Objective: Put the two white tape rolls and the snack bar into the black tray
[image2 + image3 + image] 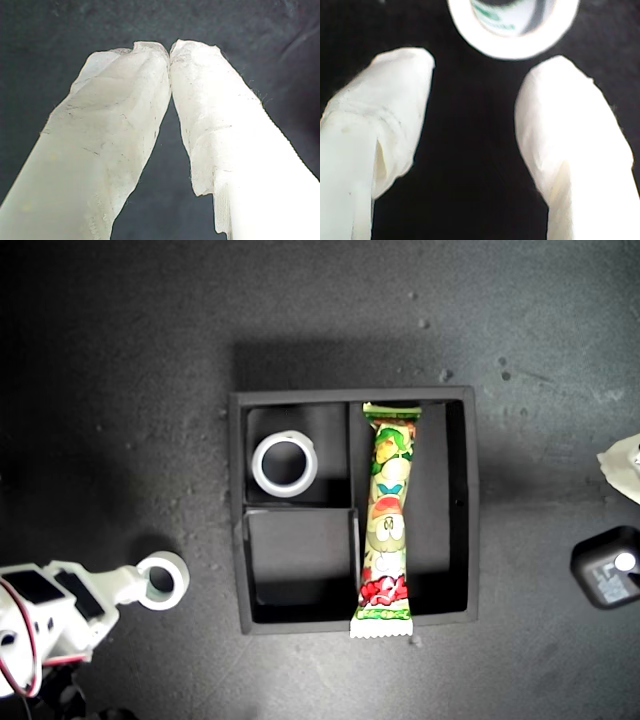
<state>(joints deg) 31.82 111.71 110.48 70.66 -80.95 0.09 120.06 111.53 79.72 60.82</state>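
The black tray (472, 510) sits mid-table in the exterior view. One white tape roll (285, 464) lies flat in its upper small compartment. The snack bar (390, 510) lies along the long compartment, its red-lettered end resting over the tray's lower wall. The other white tape roll (164, 580) (514, 25), with a greenish inner core, lies on the table outside the tray at the exterior view's lower left. My second gripper (487, 60) (135, 585) is open just behind this roll, which sits beyond its fingertips. My first gripper (169, 50) (625, 465) is shut on nothing at the exterior view's right edge.
The tray's lower small compartment (300, 560) holds nothing. A black boxy part (605, 567) with a bright spot sits at the exterior view's right edge. The dark table surface (120, 390) surrounds the tray.
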